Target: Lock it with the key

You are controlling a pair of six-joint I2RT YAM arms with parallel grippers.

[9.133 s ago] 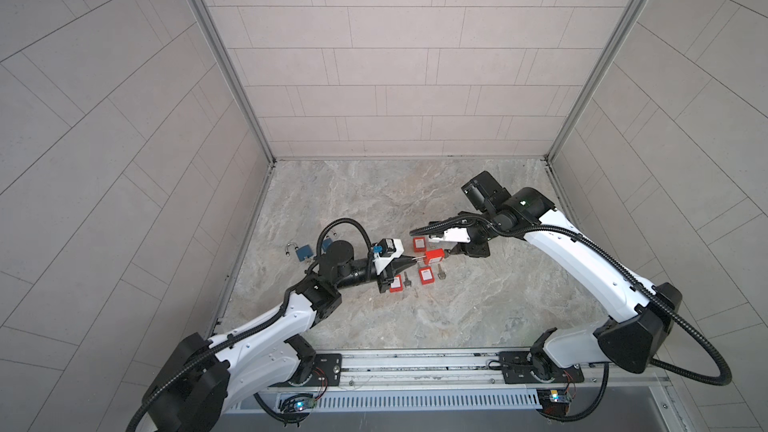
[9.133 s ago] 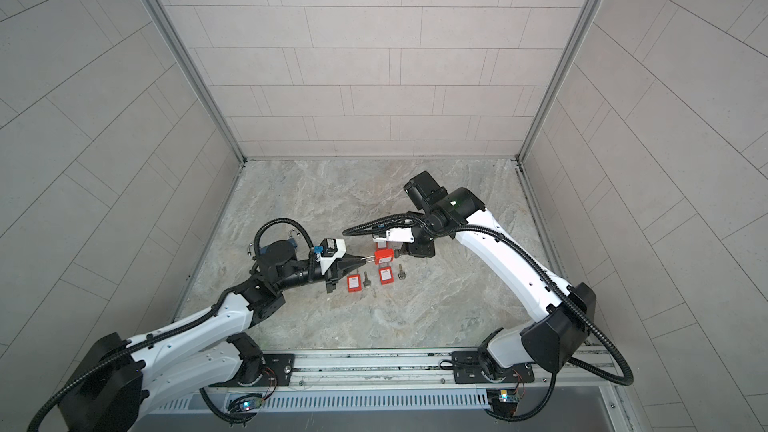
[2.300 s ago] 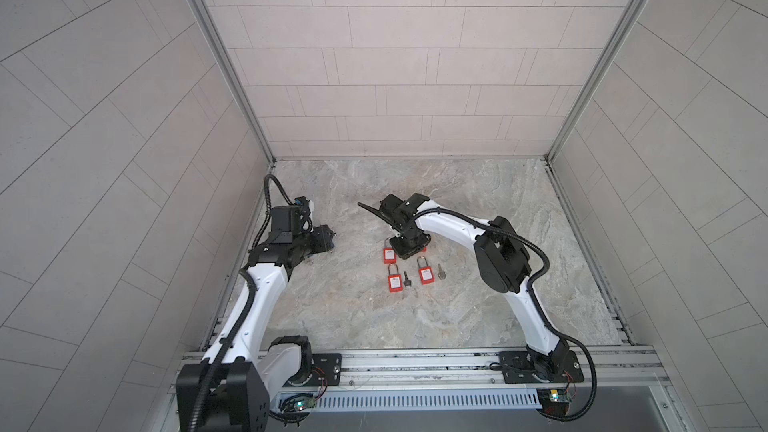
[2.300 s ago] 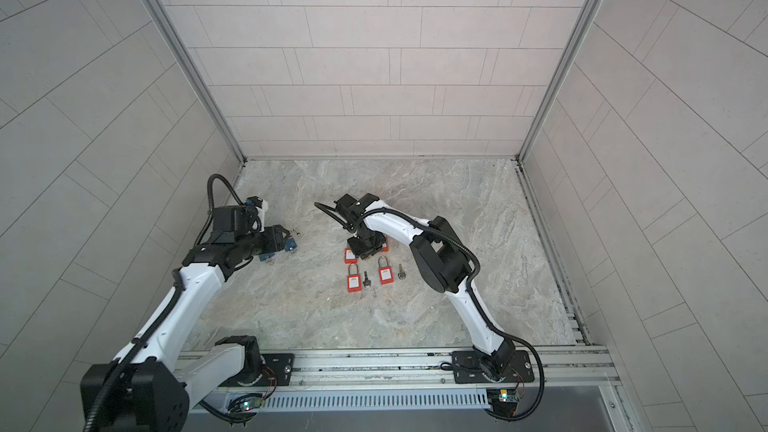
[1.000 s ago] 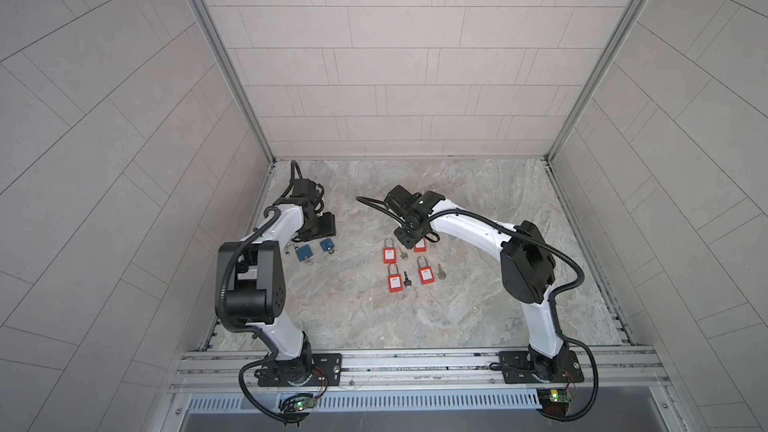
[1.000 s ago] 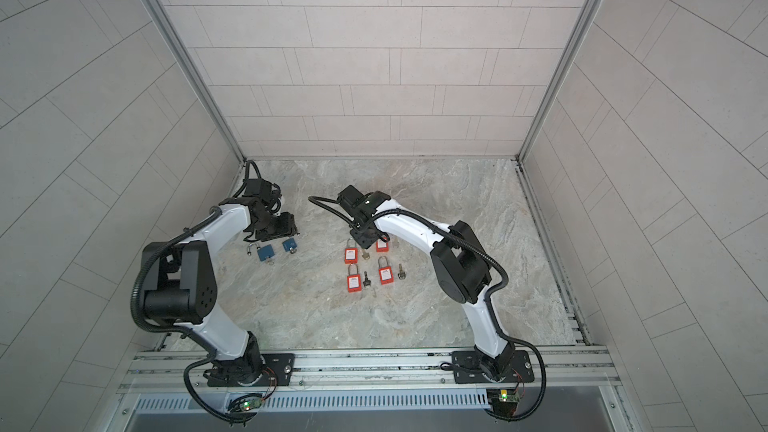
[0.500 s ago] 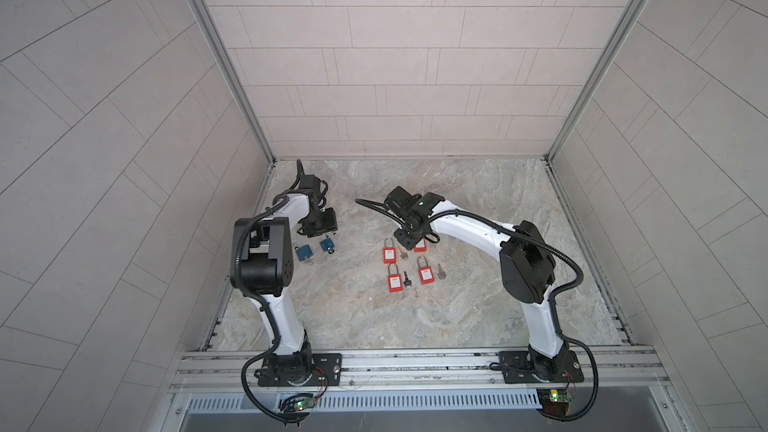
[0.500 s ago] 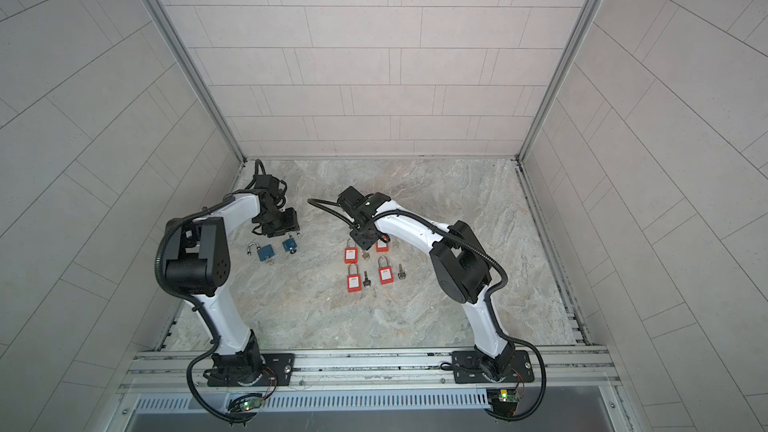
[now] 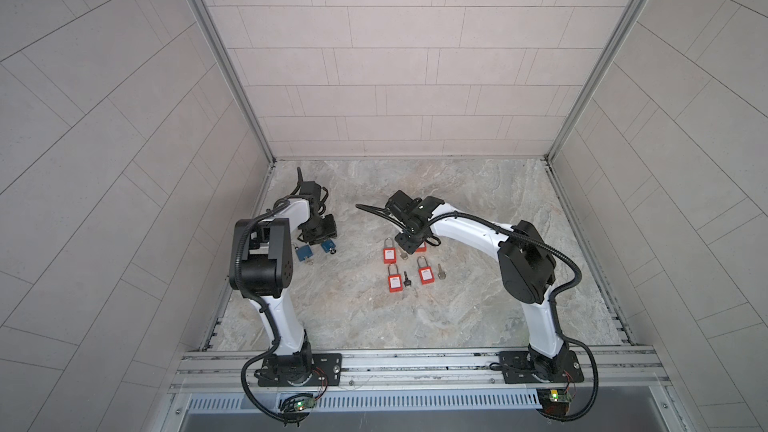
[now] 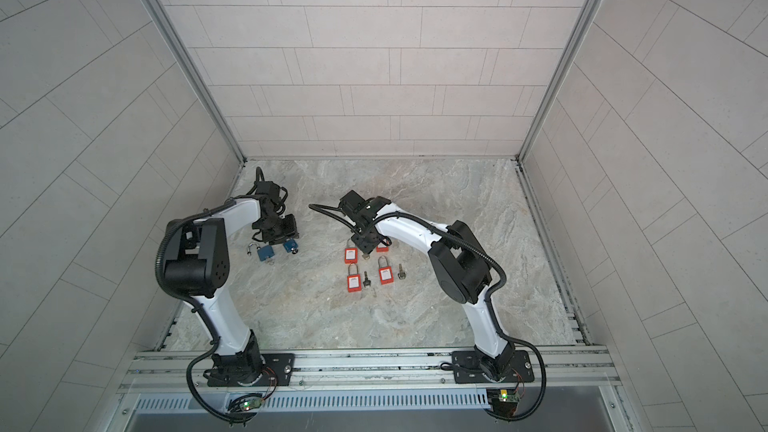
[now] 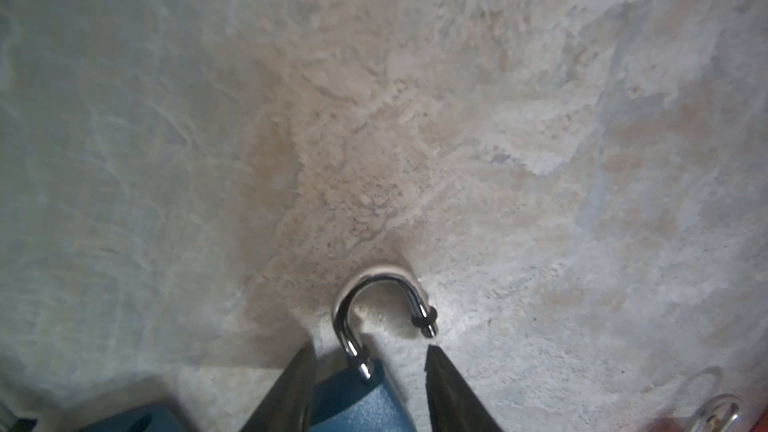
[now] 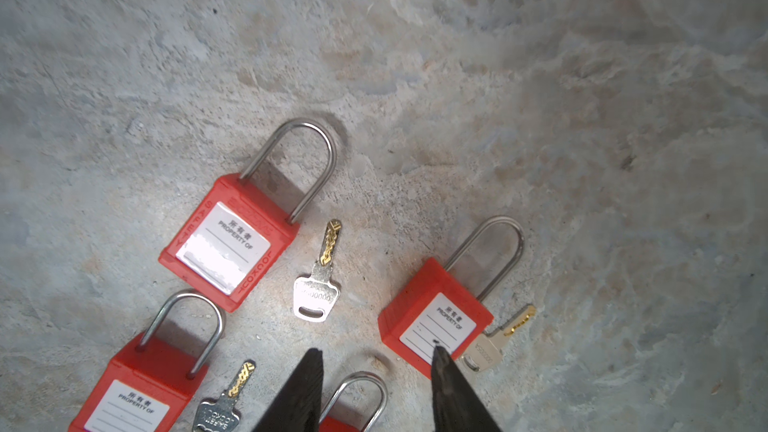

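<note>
Where the left gripper [image 11: 370, 347] hangs low over the grey marbled stone-look table [image 9: 457, 317], we note its jaws standing apart, straddling the body of a blue padlock with a steel shackle [image 11: 361, 403]. The shackle is swung open, with one leg free of the body. A sliver of table shows between the body and one jaw, so we log them as released, not clamped.

From a top view, this padlock lies flat near the table's left edge, its far part hidden under the gripper. A second blue padlock [image 9: 304, 252] lies just beside it, nearer that edge. A small dark part shows at the first one's near edge, too small for us to identify.

The right gripper [image 12: 374, 351] hovers mid-table with its jaws released and nothing pinched. Below it lie four red plastic padlocks with white labels [image 12: 226, 243], all flat with shackles seated. In the wrist view, the steel loop of one sits between the jaw tips.

Silver keys with gold-toned blades [image 12: 318, 284] are scattered among them. One lies loose between two padlocks, and another touches a padlock's corner.

The red group and the blue pair are well apart.
</note>
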